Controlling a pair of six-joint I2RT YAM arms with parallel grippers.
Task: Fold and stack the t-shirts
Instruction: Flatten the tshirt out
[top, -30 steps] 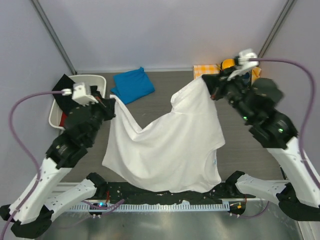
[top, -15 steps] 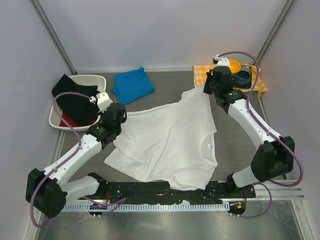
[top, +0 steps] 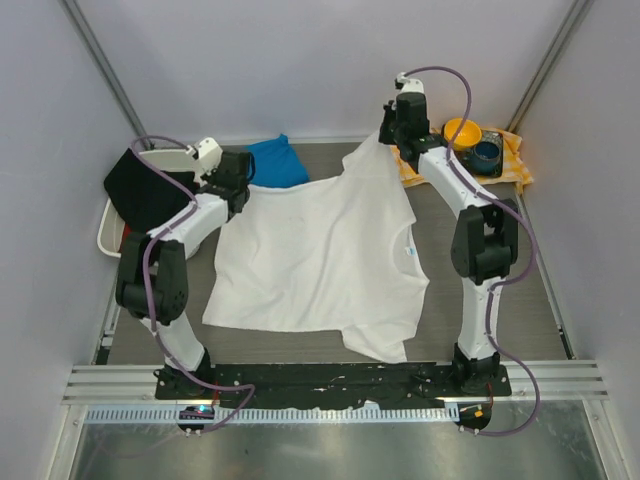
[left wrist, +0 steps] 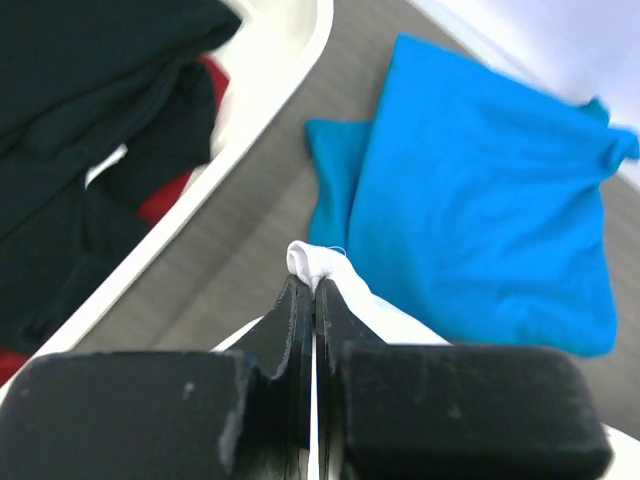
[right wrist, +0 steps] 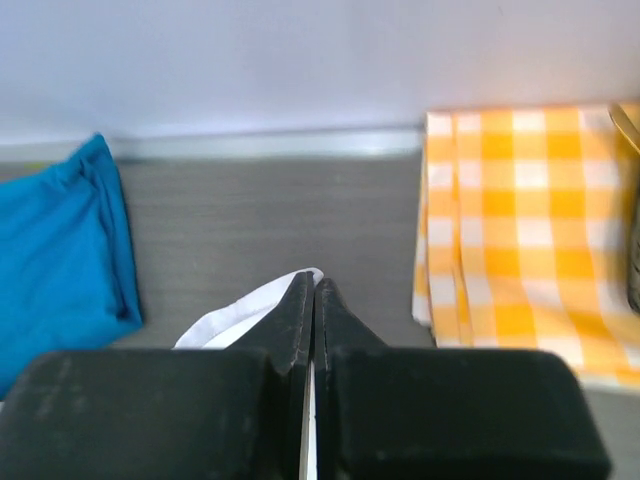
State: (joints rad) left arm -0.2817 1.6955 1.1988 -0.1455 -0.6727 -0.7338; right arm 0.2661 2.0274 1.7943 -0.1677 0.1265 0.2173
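The white t-shirt lies spread over the middle of the table, stretched at its far edge between both grippers. My left gripper is shut on the shirt's far left corner, close to the folded blue t-shirt, which also shows in the left wrist view. My right gripper is shut on the shirt's far right corner, just left of the checked cloth. The blue t-shirt shows at the left of the right wrist view.
A white bin with black and red clothes stands at the far left, also in the left wrist view. An orange-and-white checked cloth at the far right carries a yellow bowl and a blue cup.
Both arms have reached far back, pulling the white shirt away from the near edge and laying it out flatter. Both grippers stay shut on its corners.
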